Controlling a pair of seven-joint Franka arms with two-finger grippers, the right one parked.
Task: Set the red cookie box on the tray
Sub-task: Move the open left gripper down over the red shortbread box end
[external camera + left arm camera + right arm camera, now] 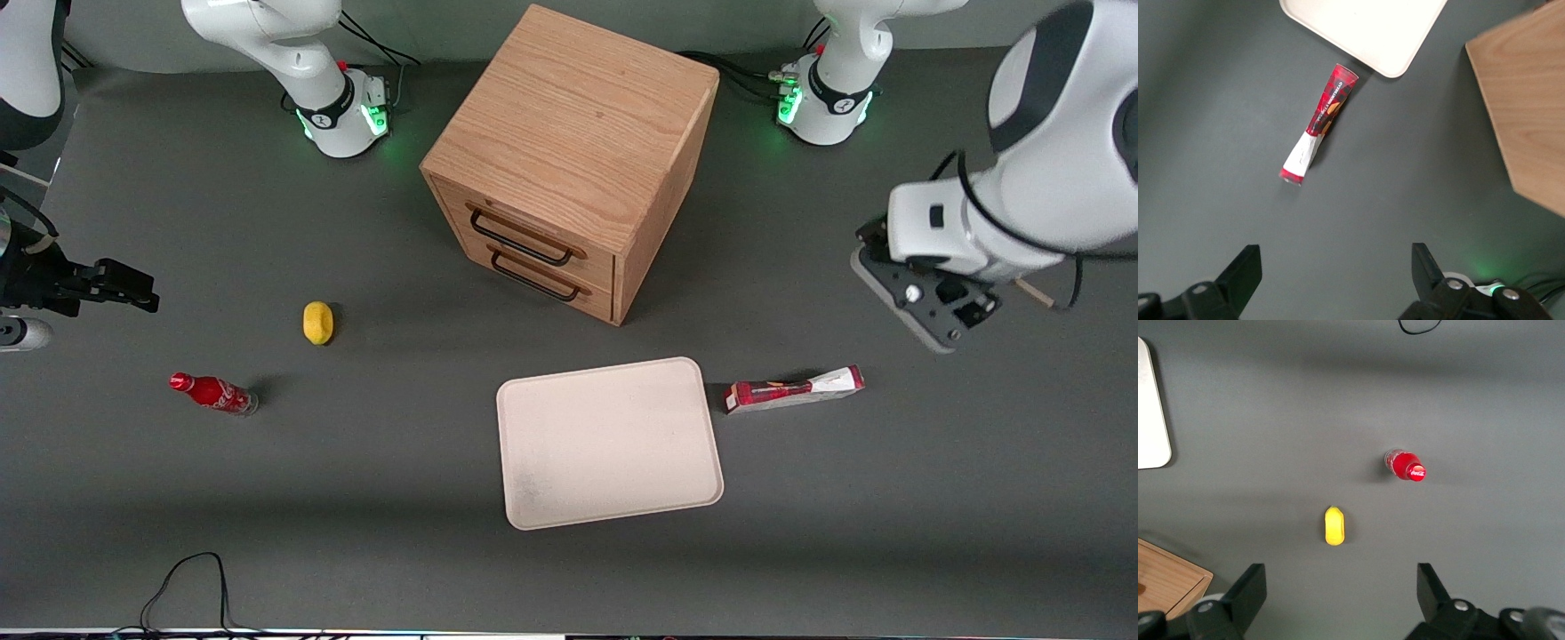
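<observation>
Gripper (929,307) of the left arm, hanging above bare table, fingers (1245,273) spread wide, nothing between them. Sits high, at about one o'clock from the red cookie box (794,390) in the front view, near but clear of it.

Next outward: red cookie box (1321,123), flat on the table at three o'clock of the tray (613,444), just beside the rim, dark-red end toward the tray, white end pointing away. Appears to keep a narrow gap from the tray's corner (1365,27). Not yet on the tray, so the whole task left to do.

Handling, as a judgement: light, thin cardboard, stiff enough along its length, easily dented if squeezed hard. Probably best taken across the narrow width near the middle, so that neither end droops or swings. Smooth printed skin, likely a little slippery; calls for a firm but gentle pinch.

Farther out: wooden drawer cabinet (569,133) at twelve o'clock of the tray, two drawers showing. Small yellow object (317,322) at about ten o'clock and red cola bottle (213,393) at nine o'clock, both well apart, toward the parked arm's end.

Count: one cookie box, one tray, one cabinet, one bottle, one yellow object.
</observation>
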